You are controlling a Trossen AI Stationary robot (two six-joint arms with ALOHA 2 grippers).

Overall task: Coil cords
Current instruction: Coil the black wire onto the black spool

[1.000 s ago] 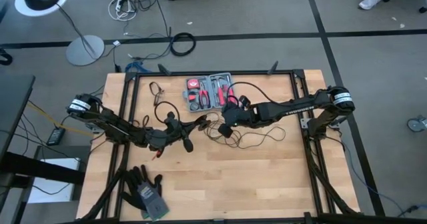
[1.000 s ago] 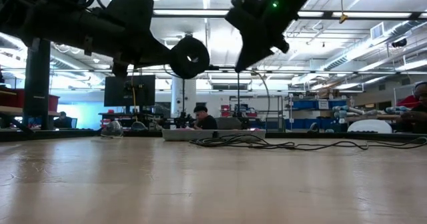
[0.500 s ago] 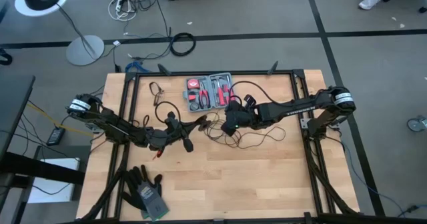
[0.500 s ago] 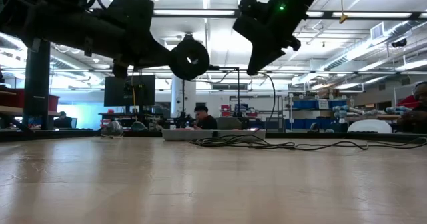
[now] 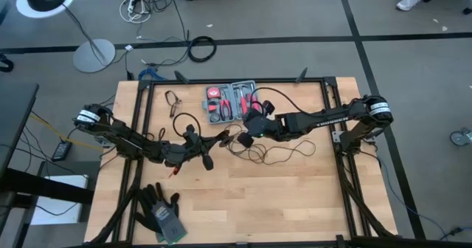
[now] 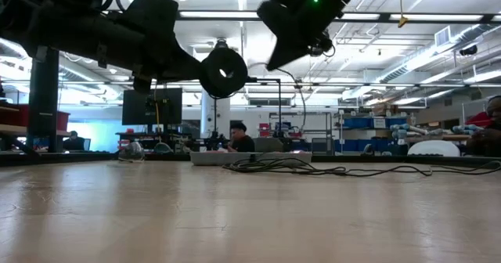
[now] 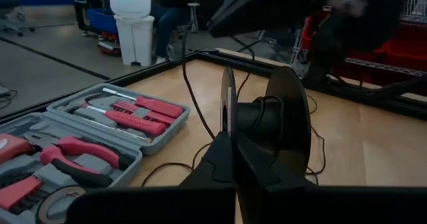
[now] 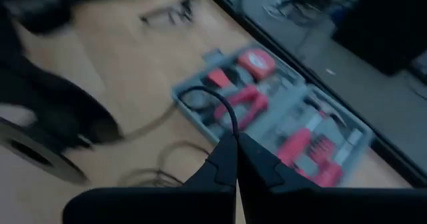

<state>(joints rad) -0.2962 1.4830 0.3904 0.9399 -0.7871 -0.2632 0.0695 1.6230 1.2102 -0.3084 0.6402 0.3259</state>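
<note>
The cords are one thin black wire wound on a small black spool (image 7: 267, 117) with two round flanges. My left gripper (image 7: 232, 144) is shut on the spool, which is above mid-table (image 6: 223, 70). My right gripper (image 8: 231, 141) is shut on the wire just right of the spool, in the air (image 6: 275, 55). From the spool the wire (image 6: 262, 79) runs to that gripper. The rest lies in loose loops on the table (image 5: 284, 152). My left gripper pinches one flange of the spool at its rim (image 7: 228, 127) between its two fingers. The fingers come nearly level from the table's left. The spool stands on edge, clear of the table. My right gripper pinches a single strand of the wire (image 8: 230, 127) between its fingertips, slanting down from the table's right. The strand arcs up from the fingertips (image 8: 217, 101), slack and lifted clear of the table.
An open grey tool kit (image 5: 231, 102) with red-handled tools lies at the far side, close behind both grippers. Dark gloves (image 5: 161, 209) lie near the front left. A pair of eyeglasses (image 5: 173, 100) lies far left. Black frame rails (image 5: 144, 130) border the table.
My right gripper has turned at the wrist, tipped and risen slightly with the wire. It first swung away from the spool, then back toward it and the tool kit. The strand's arc beside it has shifted. The spool has stayed in place.
</note>
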